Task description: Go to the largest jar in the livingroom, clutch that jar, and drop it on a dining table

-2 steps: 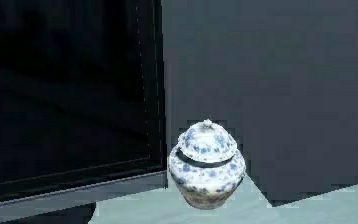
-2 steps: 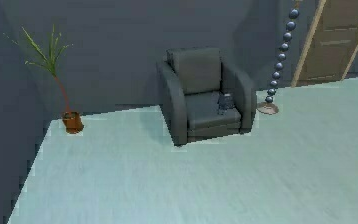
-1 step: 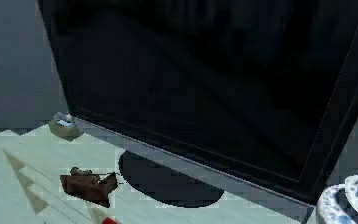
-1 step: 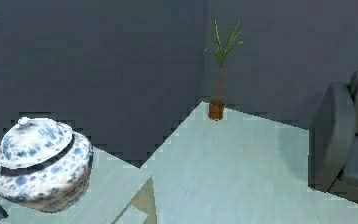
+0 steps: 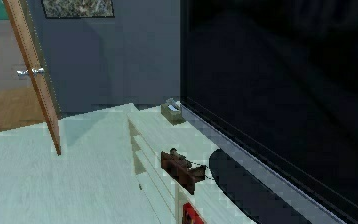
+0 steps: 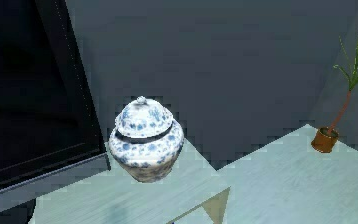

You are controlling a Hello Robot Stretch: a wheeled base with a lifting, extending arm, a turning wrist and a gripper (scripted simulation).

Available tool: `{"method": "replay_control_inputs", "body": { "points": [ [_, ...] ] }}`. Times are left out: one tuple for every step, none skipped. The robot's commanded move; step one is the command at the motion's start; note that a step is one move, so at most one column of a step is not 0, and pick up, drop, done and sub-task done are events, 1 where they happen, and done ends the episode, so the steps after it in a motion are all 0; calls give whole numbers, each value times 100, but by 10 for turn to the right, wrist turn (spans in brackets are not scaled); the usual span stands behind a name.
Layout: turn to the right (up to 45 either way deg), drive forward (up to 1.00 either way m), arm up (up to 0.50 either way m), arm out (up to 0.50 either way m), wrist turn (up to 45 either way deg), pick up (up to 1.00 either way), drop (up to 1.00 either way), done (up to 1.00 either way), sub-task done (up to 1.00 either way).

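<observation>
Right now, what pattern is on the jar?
The jar is white with blue patterning and a dark band under its lid, clearest in the arm side view.

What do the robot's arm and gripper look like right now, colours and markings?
Their colours, shape and markings can't be told from these pictures. The arm side view has a white lidded jar with blue patterning standing on a pale tabletop, beside a dark screen.

A home living room. A big black TV [image 5: 277, 90] takes the forward view's right above a low white stand [image 5: 157, 135]. A wooden door [image 5: 32, 70] stands open at left, and a picture [image 5: 77, 8] hangs at top. In the arm side view, a lidded blue-and-white jar [image 6: 146, 139] sits at centre and a potted plant [image 6: 326, 138] at right.
</observation>
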Motion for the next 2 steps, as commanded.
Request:
{"method": "replay_control_inputs", "body": {
  "points": [
    [0, 0, 50, 0, 0, 0, 0, 0, 0],
    [0, 0, 38, 0, 0, 0, 0, 0, 0]
  ]
}}
